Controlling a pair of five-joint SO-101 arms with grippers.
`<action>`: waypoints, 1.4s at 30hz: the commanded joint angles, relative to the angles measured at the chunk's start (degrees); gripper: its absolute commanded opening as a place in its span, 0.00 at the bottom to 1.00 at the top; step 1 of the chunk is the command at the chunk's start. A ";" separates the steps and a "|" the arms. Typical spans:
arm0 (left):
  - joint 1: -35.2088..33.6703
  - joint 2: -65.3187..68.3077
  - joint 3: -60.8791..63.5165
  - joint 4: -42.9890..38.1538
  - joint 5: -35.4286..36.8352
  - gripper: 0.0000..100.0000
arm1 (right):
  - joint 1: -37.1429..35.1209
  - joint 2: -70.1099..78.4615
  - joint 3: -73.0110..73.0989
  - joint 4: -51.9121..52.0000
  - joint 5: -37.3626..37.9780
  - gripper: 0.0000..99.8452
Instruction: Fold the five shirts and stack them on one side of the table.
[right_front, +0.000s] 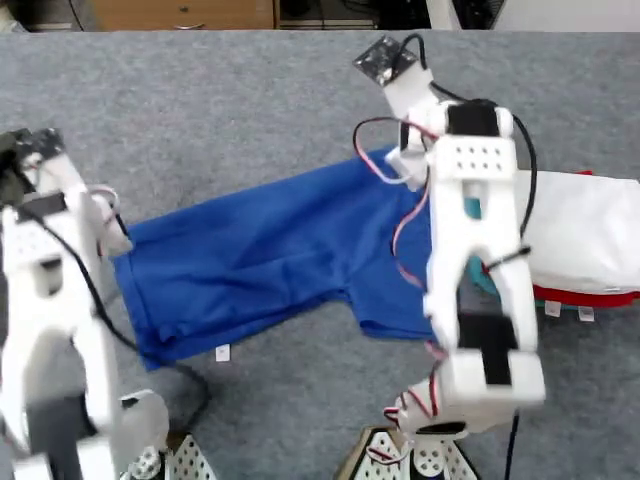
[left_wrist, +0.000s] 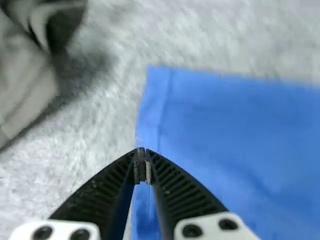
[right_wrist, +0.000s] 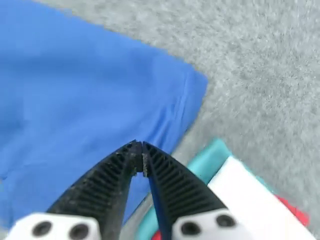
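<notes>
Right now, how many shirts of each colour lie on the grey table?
Blue fabric shirt, spread out: 1
White folded fabric shirt: 1
Teal folded fabric shirt: 1
Red folded fabric shirt: 1
Olive-grey fabric shirt: 1
Total: 5

Shirt (right_front: 260, 250) laid spread at bench (right_front: 200, 100) centre; folded stack (right_front: 585, 235) placed right (just beside shirt).

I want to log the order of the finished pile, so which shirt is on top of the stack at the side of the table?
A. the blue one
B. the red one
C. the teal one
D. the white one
D: the white shirt covers the pile. The red shirt and the teal shirt show only as edges beneath it, while the blue shirt lies spread on the table.
</notes>
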 joint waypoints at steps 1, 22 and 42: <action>2.73 -18.15 12.66 -2.64 -2.37 0.02 | -0.92 -12.18 11.47 -0.79 3.43 0.00; 1.58 -25.54 38.33 -4.31 -24.26 0.02 | 7.08 3.12 34.15 -23.21 9.05 0.00; -7.12 -25.10 19.87 4.48 -30.24 0.02 | 8.48 0.31 28.00 -16.18 11.25 0.00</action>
